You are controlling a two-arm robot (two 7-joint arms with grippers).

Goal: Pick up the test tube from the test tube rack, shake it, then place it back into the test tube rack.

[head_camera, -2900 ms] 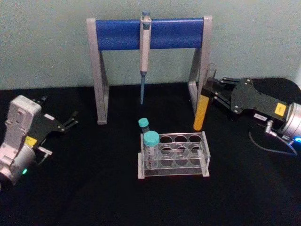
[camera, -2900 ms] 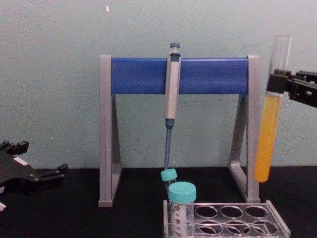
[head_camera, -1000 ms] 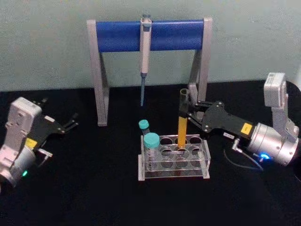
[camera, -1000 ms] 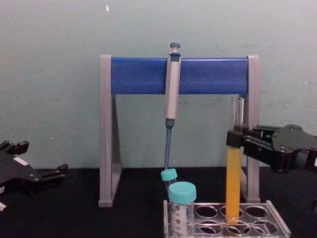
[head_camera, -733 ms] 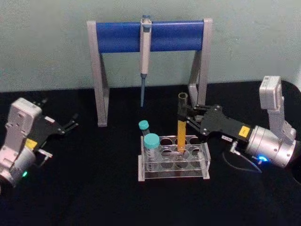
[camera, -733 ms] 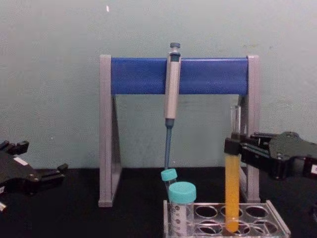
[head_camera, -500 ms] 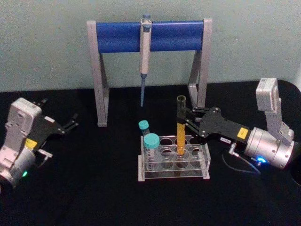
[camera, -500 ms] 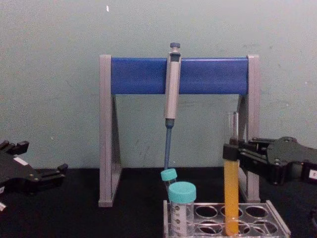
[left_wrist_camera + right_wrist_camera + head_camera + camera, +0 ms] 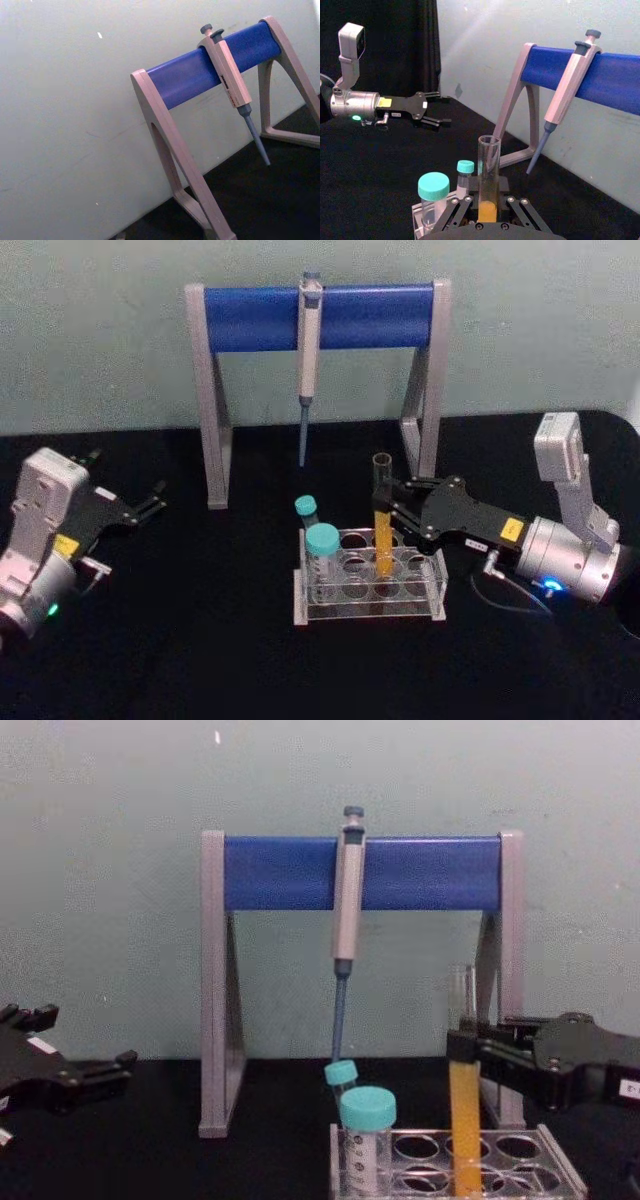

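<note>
"Over the test tube rack [image 9: 368, 612], how's the test tube [image 9: 382, 540]?"

"Clear glass, orange liquid, upright, mouth up, foot in a middle-column hole. My right gripper [image 9: 386, 512] clamps it; left gripper [image 9: 155, 498] parked, fingers apart."

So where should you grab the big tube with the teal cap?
Probably just under its cap, where the big teal-capped tube stands clear above the test tube rack. Come from the robot's left: the right gripper, shut on the test tube, crowds the other side, while the left gripper sits open, far left.
</note>
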